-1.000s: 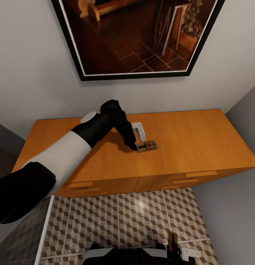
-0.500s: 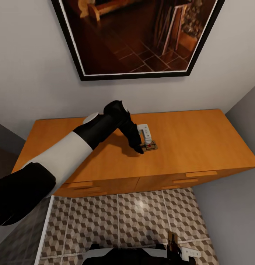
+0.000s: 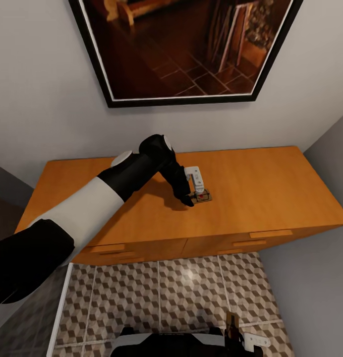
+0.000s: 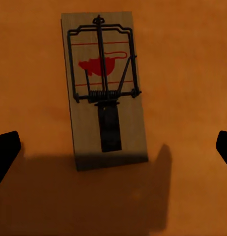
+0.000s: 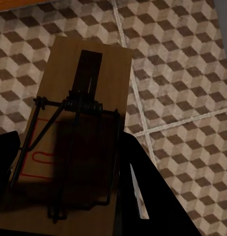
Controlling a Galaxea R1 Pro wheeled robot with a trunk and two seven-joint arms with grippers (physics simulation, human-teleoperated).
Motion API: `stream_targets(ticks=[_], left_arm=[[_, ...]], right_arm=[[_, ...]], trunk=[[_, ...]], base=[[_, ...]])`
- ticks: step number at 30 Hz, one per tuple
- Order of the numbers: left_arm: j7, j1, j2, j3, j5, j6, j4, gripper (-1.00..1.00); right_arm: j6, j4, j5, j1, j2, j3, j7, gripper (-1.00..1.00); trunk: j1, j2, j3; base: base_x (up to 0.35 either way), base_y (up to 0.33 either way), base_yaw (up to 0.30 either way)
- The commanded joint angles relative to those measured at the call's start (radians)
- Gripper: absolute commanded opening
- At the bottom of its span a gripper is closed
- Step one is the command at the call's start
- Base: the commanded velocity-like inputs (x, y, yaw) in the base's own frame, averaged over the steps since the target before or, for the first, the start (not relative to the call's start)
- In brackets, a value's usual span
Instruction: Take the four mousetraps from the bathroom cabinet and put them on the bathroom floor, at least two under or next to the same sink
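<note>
Head view: left hand [image 3: 196, 193] hides part of mousetrap [image 3: 203, 197].

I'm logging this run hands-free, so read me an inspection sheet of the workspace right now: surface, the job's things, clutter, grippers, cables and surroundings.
Surface: orange-brown cabinet top, smooth and flat.
Job's things: one mousetrap on the cabinet, lying flat, red spot up; a second mousetrap in the right gripper, over the cube-patterned floor.
Clutter: nothing seen.
Grippers: left gripper open, low over the cabinet trap, a finger on each side; right gripper shut on the second mousetrap.
Cables: nothing seen.
Surroundings: dark-framed picture on the pale wall above the cabinet; drawer fronts facing the floor.
</note>
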Motion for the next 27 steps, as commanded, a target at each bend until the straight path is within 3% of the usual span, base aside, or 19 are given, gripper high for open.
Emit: stream_targets(ticks=[1, 27], left_arm=[[-0.007, -0.001, -0.001, 0.0, -0.007, 0.009, -0.001, 1.0], [-0.007, -0.001, 0.001, -0.001, -0.007, 0.01, -0.001, 1.0]], right_arm=[[-0.002, 0.0, -0.004, 0.0, 0.0, 0.009, -0.007, -1.0], [-0.003, 0.0, -0.004, 0.0, 0.0, 0.009, -0.007, -1.0]], trunk=[[0.0, -0.002, -0.002], [0.0, -0.002, -0.037]], base=[[0.0, 0.0, 0.0], [0.0, 0.0, 0.0]])
